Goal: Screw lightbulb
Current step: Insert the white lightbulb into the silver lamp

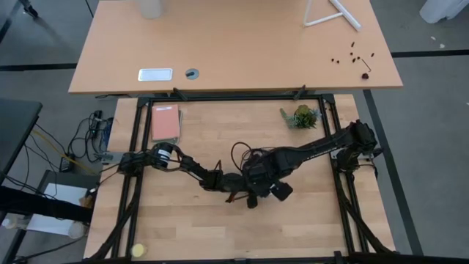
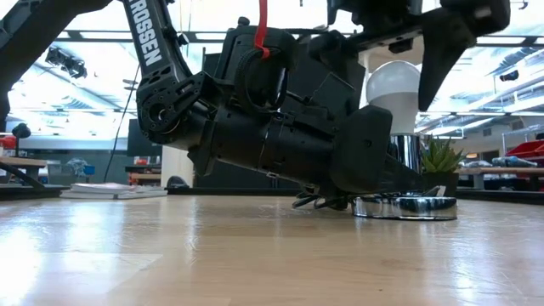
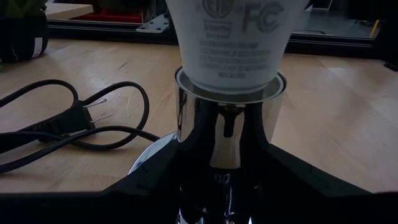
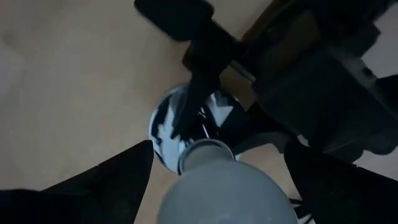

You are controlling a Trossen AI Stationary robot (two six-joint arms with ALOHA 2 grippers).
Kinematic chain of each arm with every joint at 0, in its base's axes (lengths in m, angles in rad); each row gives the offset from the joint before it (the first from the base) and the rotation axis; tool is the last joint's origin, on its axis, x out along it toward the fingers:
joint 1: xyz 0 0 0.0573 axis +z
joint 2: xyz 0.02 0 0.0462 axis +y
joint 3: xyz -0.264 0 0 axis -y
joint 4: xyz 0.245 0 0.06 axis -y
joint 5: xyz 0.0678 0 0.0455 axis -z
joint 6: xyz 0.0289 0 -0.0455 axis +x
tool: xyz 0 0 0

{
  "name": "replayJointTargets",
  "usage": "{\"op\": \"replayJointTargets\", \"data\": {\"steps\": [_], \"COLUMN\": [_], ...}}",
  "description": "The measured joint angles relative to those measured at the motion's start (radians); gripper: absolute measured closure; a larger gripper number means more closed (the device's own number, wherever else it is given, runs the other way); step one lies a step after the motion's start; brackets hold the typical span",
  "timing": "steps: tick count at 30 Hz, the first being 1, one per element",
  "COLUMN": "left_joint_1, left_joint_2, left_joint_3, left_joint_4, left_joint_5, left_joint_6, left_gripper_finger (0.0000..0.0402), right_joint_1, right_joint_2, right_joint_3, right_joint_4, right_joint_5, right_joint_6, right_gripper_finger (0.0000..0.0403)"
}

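"FC" on lightbulb [image 3: 230, 37]; "ROSSEN" on arm [image 2: 149, 38]

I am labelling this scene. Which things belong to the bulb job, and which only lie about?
Job: lightbulb; chrome socket with its black cord; left gripper; right gripper.

Lying about: small plant; pink book; yellow ball.

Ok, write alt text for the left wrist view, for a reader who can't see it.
A white lightbulb stands upright with its narrow end in a shiny chrome socket, which the left gripper clasps low on its stem from both sides. A black cord with a plug lies looped on the wooden table beside the socket.
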Motion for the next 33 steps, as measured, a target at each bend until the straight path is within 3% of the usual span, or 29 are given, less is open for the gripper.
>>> {"op": "replayJointTargets", "data": {"steps": [13, 20, 25, 33], "left_joint_1": [0.0, 0.0, 0.0, 0.0], "left_joint_2": [0.0, 0.0, 0.0, 0.0], "left_joint_3": [0.0, 0.0, 0.0, 0.0], "left_joint_4": [0.0, 0.0, 0.0, 0.0], "left_joint_5": [0.001, 0.002, 0.002, 0.004], "left_joint_6": [0.0, 0.0, 0.0, -0.005], "left_gripper_finger": [0.0206, 0.0206, 0.0206, 0.0206], "right_joint_1": [-0.015, -0.027, -0.027, -0.027], "right_joint_2": [0.001, 0.001, 0.001, 0.001], "right_joint_3": [-0.06, -0.063, -0.063, -0.064], "right_joint_4": [0.018, 0.022, 0.022, 0.021], "right_joint_5": [0.006, -0.004, -0.004, -0.003], "right_joint_6": [-0.092, -0.032, 0.065, 0.394], "right_gripper_finger": [0.0036, 0.0103, 0.0154, 0.014]}}
